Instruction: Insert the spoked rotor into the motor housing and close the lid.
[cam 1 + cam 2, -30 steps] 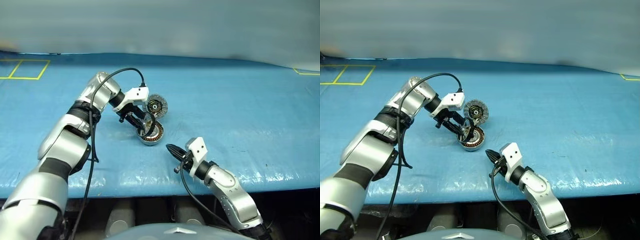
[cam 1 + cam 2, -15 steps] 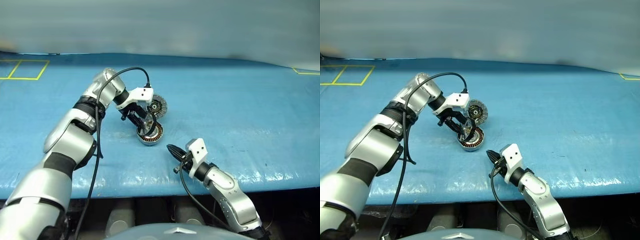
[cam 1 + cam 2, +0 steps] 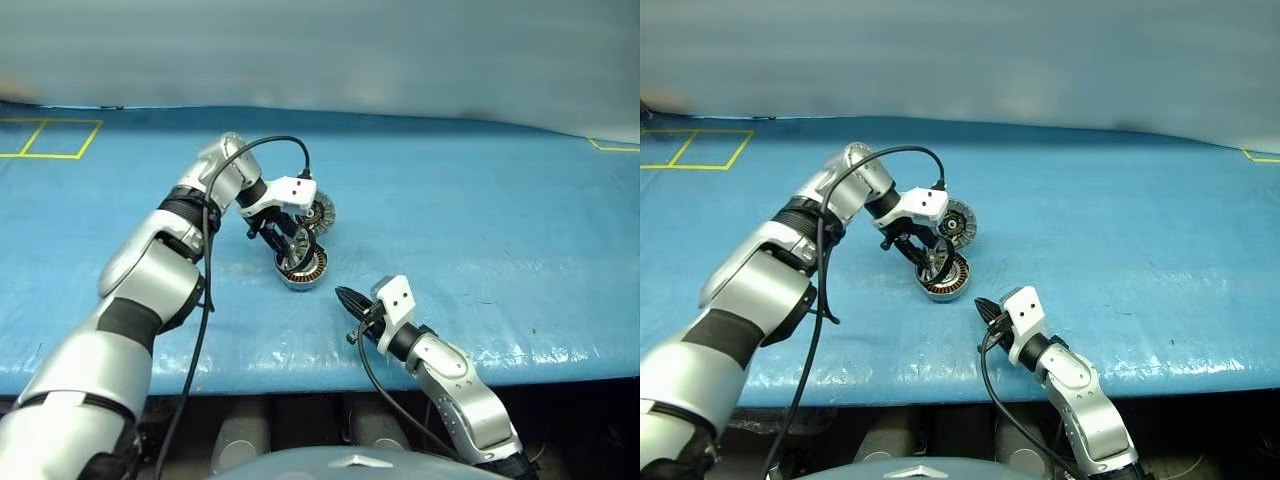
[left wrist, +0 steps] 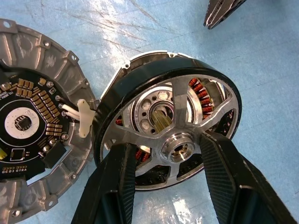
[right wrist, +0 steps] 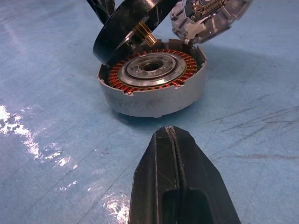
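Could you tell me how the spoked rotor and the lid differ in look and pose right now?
The spoked rotor is an open black-rimmed wheel with silver spokes; the lid is a solid grey disc with a dark circuit board on its inner face. The rotor is gripped in the left gripper, tilted over the motor housing; the lid stands open beside the housing, ungripped. Both are round.

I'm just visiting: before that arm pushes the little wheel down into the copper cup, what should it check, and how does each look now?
1. Spoked rotor gripped by the left gripper: ok, fingers grip its spokes.
2. Rotor level over the motor housing: not ok, it stands tilted, one edge at the housing's rim.
3. Housing's copper ring free of clutter: ok.
4. Lid swung open, out of the way: ok.
5. Right gripper clear of the housing: ok, shut, short of it.
6. Rotor shaft lined up with centre hole: not ok, it is tilted.
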Robot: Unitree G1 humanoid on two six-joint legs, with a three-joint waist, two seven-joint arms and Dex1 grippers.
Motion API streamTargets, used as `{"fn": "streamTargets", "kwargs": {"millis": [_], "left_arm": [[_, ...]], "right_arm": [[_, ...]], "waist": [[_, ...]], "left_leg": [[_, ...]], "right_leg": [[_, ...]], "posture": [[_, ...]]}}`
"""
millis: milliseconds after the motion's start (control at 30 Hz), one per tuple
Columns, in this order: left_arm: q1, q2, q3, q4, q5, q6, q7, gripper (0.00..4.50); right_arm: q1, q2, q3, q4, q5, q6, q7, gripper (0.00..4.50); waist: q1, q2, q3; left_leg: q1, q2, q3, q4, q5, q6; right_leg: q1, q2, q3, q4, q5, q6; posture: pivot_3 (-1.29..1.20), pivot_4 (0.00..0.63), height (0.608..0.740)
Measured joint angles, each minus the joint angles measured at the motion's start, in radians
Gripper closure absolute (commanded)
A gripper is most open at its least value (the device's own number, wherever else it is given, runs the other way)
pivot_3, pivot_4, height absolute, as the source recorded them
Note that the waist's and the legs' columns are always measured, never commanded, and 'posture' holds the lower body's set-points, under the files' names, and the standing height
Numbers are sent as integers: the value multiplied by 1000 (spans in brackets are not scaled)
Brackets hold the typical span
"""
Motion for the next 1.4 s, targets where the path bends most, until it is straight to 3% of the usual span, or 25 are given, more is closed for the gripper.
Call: {"fn": "streamTargets", "kwargs": {"millis": [567,833,867,1200,1300,1400], "left_arm": [[-23,-29,6,46,41,-34,0,2692],[-25,-47,7,54,44,-36,0,64],[-25,-48,8,54,45,-36,0,26],[-26,-35,12,52,29,-36,0,26],[-26,9,14,-6,-35,-26,0,581],[-3,105,39,-169,-146,17,0,1538]], "right_arm": [[6,13,-1,0,0,-1,-13,4500],[6,16,-1,0,-1,-2,-13,4500],[6,16,-1,0,-1,-2,-13,4500],[4,18,-1,0,0,-1,-12,4500],[-4,17,-2,0,1,3,-12,4500],[-11,14,-1,-4,3,11,-10,4500]], "waist": [[1,0,0],[-4,0,0],[-4,0,0],[-5,0,0],[-7,0,0],[-12,1,0]], "left_leg": [[0,0,0,0,0,1],[-1,0,-1,0,0,1],[-2,0,-1,0,0,1],[-2,0,-1,0,0,1],[-3,0,-2,0,0,1],[-3,2,-3,-1,0,1]], "right_leg": [[1,0,0,0,0,0],[-1,0,0,0,0,0],[-2,0,0,0,0,0],[-2,0,0,0,0,0],[-3,0,0,0,0,0],[-4,0,1,0,0,0]], "posture": [[0,150,740],[0,150,740],[0,150,740],[0,150,740],[0,150,740],[0,150,740]]}}
